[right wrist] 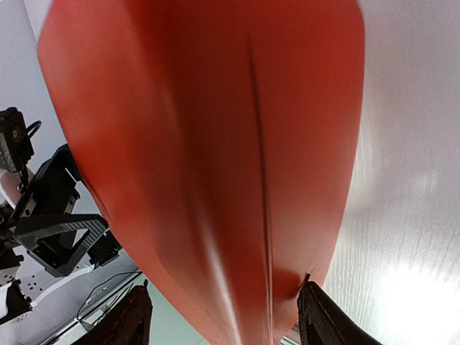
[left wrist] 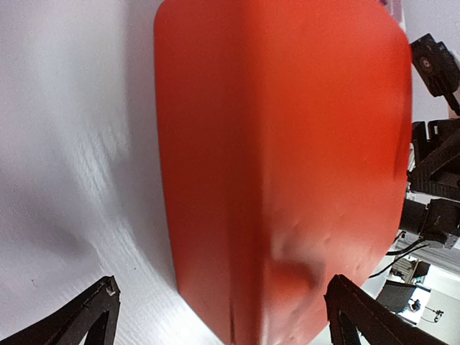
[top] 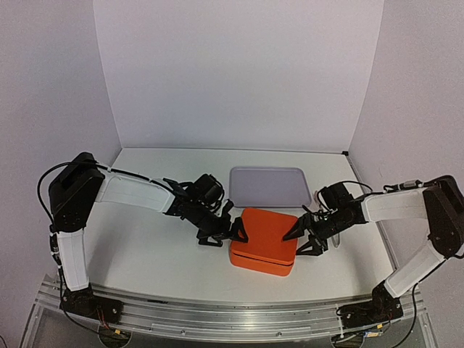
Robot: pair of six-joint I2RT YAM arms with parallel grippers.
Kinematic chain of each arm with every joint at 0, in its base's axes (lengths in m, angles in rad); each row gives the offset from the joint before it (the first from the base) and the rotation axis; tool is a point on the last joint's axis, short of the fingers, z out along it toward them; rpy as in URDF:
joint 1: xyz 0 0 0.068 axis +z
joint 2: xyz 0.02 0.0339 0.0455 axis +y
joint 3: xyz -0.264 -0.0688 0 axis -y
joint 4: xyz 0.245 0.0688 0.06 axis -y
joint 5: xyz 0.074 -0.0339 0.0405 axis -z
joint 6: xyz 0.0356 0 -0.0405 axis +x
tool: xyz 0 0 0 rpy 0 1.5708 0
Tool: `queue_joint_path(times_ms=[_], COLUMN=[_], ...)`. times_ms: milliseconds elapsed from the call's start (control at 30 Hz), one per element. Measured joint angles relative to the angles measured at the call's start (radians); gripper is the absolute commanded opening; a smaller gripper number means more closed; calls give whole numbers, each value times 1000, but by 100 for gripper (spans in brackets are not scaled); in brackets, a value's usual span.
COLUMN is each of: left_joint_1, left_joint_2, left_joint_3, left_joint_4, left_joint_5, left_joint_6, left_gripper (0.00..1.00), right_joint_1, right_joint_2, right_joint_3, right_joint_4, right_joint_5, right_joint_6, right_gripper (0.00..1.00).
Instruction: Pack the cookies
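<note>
Orange box [top: 264, 239]: smooth, semi-gloss plastic, lightly dimpled. Bench [top: 145, 246]: matt white. Tray [top: 270, 185]: smooth lilac plastic. Rail [top: 217, 315]: brushed metal.

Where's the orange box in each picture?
Top view: the orange box sits low in the middle, in front of the purple tray.
Left wrist: the box fills the middle and right.
Right wrist: the box fills the middle, top to bottom.
Shared landmark: the white table beside it.

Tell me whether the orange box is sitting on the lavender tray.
No: the top view shows the orange box standing on the white table, just in front of the lavender tray.
</note>
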Motion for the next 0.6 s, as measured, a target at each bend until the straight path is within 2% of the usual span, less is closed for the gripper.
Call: queue_joint_path(times_ms=[300, 433, 500, 600], left_joint_1=[-14, -16, -16, -2], left_joint_2=[0, -2, -2, -10], left_joint_3=[-65, -117, -134, -152], left_joint_4=[55, 131, 158, 176], left_joint_5=[108, 178, 208, 242], left_joint_6=[-93, -139, -160, -180], left_gripper=[92, 81, 72, 67], right_joint_1=[67, 93, 106, 119], right_joint_2=[-10, -17, -22, -28], right_joint_3=[-32, -39, -44, -44], right_joint_4=[-34, -33, -31, -36], right_joint_5=[-6, -11, -14, -10], right_joint_6=[44, 55, 57, 56], right_gripper=[55, 46, 45, 43])
